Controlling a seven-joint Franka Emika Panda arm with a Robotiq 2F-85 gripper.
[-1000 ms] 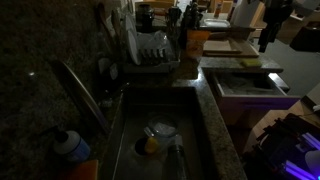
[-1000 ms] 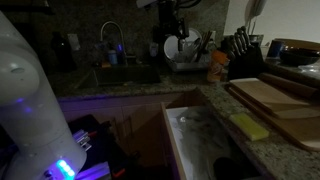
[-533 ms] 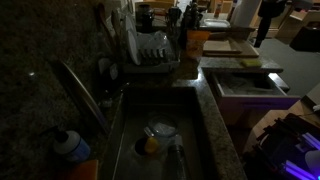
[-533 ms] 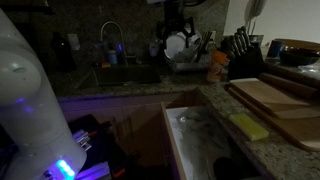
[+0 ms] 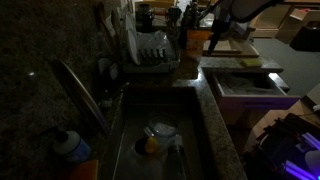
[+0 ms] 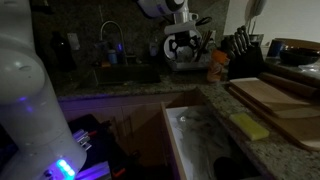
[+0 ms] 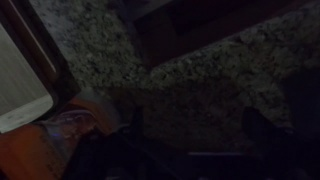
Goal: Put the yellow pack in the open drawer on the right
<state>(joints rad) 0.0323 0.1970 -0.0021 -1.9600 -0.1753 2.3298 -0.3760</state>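
Wrist view is nearly black. Speckled granite counter point(image 7: 200, 70) fills most of it, and an orange object point(image 7: 60, 140) sits at lower left. The fingers are lost in shadow, so I cannot tell whether they are spread or closed. In an exterior view the gripper point(image 6: 183, 40) hangs at upper centre of the frame, in front of the dish rack point(image 6: 190, 58) with its white plates, well apart from the yellow pack point(image 6: 248, 126). The pack lies flat on the counter at lower right, just beside the open drawer point(image 6: 195, 135) and below the wooden cutting board point(image 6: 268, 95) in the frame. A knife block point(image 6: 243, 55) and an orange container point(image 6: 217, 66) stand between gripper and pack. The faucet point(image 6: 110, 40) rises at upper left of centre.
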